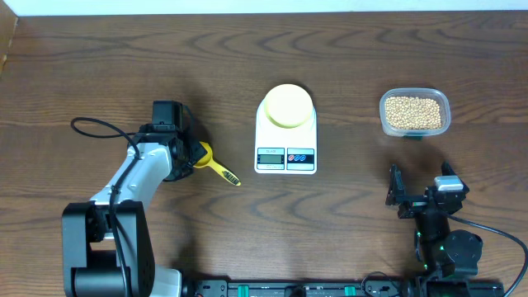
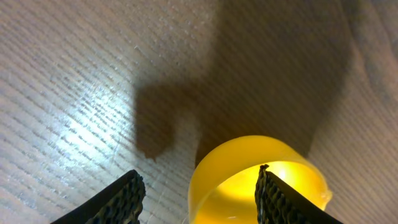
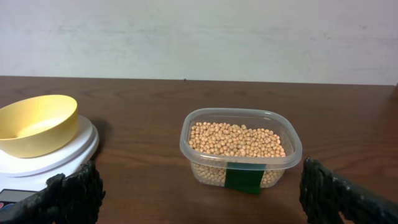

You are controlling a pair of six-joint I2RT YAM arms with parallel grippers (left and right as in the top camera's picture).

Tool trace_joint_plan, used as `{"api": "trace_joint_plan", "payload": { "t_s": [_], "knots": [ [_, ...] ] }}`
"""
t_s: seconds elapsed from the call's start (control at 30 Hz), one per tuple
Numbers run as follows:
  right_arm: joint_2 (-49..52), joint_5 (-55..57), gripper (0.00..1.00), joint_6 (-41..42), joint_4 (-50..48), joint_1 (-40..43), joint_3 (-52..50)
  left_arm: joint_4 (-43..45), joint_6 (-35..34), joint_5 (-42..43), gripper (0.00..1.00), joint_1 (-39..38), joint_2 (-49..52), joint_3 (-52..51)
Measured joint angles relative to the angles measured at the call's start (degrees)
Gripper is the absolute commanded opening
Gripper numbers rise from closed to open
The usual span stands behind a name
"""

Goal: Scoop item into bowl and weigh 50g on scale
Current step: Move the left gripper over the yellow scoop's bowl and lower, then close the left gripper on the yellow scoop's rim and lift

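Grained wooden table (image 1: 99, 66) — smooth round bowl (image 1: 287, 105)

Dark wood-grain table (image 1: 124, 66), matt, streaked with a faint sheen. Clear glossy plastic tub (image 3: 186, 146) (matt green label on its front wall); smooth, dull-skinned beans (image 3: 236, 140). Looks like smooth satin plastic for the bowl (image 3: 37, 124), glossy white plastic for the scale (image 3: 74, 152). Shiny, slightly translucent yellow plastic spoon (image 2: 249, 180). Ribbed matt black left fingers (image 2: 118, 202).
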State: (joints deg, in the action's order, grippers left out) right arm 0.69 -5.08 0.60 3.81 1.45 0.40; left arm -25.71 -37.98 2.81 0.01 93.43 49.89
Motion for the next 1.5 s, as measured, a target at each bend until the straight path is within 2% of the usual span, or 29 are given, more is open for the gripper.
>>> {"api": "trace_joint_plan", "payload": {
  "t_s": [0.13, 0.33, 1.13, 1.2, 1.5],
  "knots": [
    [0.0, 0.0, 0.99, 0.0, 0.0, 0.0, 0.0, 0.28, -0.02, 0.02, 0.5, -0.02, 0.07, 0.0],
    [0.0, 0.0, 0.99, 0.0, 0.0, 0.0, 0.0, 0.66, -0.63, 0.0, 0.43, -0.02, 0.11, 0.0],
    [0.0, 0.0, 0.99, 0.0, 0.0, 0.0, 0.0, 3.67, -5.55, 0.0, 0.18, -0.22, 0.13, -2.95],
    [0.0, 0.0, 0.99, 0.0, 0.0, 0.0, 0.0, 3.89, -5.55, 0.0, 0.08, -0.63, 0.13, -2.95],
    [0.0, 0.0, 0.99, 0.0, 0.0, 0.0, 0.0, 4.0, -4.68, 0.0, 0.07, -3.61, 0.13, -3.06]
  ]
}}
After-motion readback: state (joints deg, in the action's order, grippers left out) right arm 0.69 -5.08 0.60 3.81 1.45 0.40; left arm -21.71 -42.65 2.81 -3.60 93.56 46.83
